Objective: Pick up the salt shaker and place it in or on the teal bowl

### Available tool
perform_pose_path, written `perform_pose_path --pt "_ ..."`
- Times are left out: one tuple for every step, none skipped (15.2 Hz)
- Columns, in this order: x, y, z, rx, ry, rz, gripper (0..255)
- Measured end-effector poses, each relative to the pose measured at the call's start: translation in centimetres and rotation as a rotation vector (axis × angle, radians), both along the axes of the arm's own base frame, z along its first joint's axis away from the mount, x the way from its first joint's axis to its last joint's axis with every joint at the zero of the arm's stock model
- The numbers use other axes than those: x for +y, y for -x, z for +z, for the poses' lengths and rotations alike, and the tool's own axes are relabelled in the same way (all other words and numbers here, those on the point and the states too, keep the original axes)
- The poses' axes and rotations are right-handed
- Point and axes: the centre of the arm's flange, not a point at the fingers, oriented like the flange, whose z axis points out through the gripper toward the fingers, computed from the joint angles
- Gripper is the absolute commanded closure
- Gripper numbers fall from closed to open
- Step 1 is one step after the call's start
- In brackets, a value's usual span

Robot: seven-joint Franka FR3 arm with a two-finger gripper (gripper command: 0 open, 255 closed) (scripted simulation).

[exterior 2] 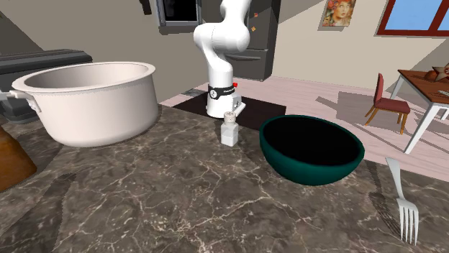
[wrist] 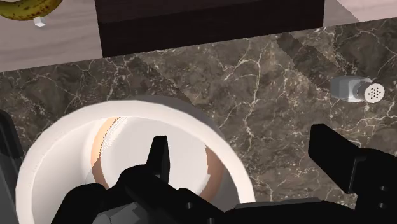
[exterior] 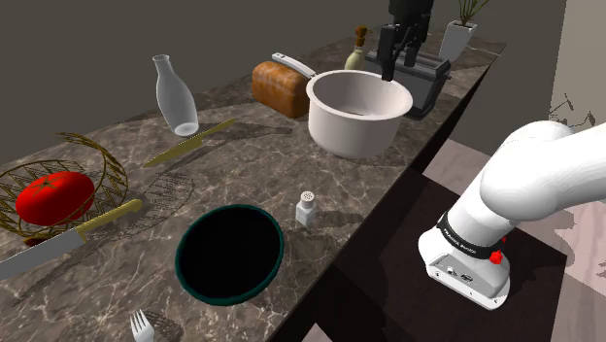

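You see the small pale salt shaker (exterior: 306, 208) standing up on the dark tabletop (exterior: 243, 165), just beside the teal bowl (exterior 2: 306, 171), not touching it. The bowl sits upright.

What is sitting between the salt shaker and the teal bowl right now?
Nothing: the shoulder view shows bare dark marbled countertop between the salt shaker and the teal bowl.

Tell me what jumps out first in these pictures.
The big white pot at the far end of the dark marble counter stands out, with the open black fingers above it. Nearer, the teal bowl sits beside the small salt shaker, not touching it.
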Motion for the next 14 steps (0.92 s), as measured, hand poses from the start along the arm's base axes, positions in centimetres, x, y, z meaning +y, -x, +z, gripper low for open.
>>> perform_pose_path --pt "0.0 0.0 0.0 0.0 0.0 0.0 0" --pt "0.6 0.1 -0.4 -0.002 0.001 0.002 0" --pt "1.3 0.1 -1.0 -0.006 0.003 0.004 0" --pt "2.2 0.1 -1.6 -0.01 0.004 0.007 0" --pt "3.3 0.0 -2.5 -0.014 0.006 0.011 0" --pt "4.4 0.2 -3.4 -0.019 0.008 0.014 0" --pt "5.5 0.1 -4.0 -0.024 0.01 0.017 0" --pt "6.6 0.1 -4.8 -0.028 0.012 0.02 0" --pt "7.7 0.3 -5.6 -0.033 0.014 0.023 0" --pt "9.0 0.2 -6.5 -0.038 0.016 0.027 0" --pt "9.8 0.5 -7.3 -0.043 0.018 0.03 0" --pt "10.7 0.7 -8.1 -0.048 0.02 0.033 0" --pt "11.9 0.6 -9.0 -0.053 0.023 0.036 0" --pt "12.9 0.8 -9.8 -0.058 0.025 0.039 0"
